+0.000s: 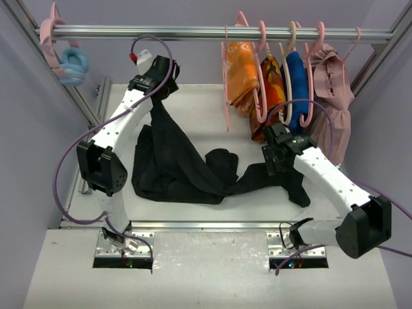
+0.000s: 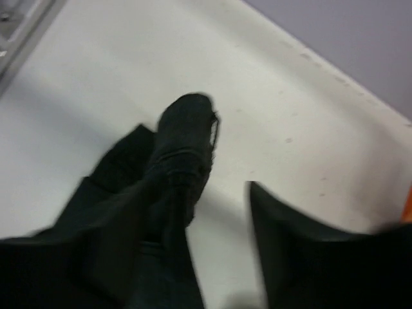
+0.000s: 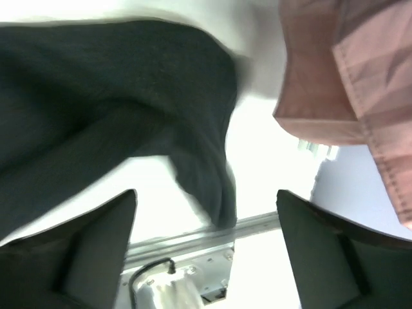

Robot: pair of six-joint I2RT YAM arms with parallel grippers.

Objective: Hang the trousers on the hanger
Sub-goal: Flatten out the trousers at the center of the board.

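The black trousers (image 1: 174, 167) lie heaped on the white table, with one part lifted up to my left gripper (image 1: 161, 80) at the back. In the left wrist view the fabric (image 2: 174, 161) drapes over the left finger. A gap of bare table separates it from the right finger (image 2: 309, 257), so the jaws stand open. My right gripper (image 1: 273, 145) is open and empty above the trouser leg (image 3: 96, 96) near the front rail. The thin pale pink hanger (image 1: 226, 96) hangs empty on the rail, right of my left gripper.
The metal rail (image 1: 193, 32) crosses the back. On it hang orange patterned cloths (image 1: 244, 77), a blue garment (image 1: 296, 84) and a pink garment (image 1: 331, 96), which also shows in the right wrist view (image 3: 335, 64). A pale blue ring (image 1: 74, 64) hangs far left. A metal edge (image 1: 193, 225) borders the table front.
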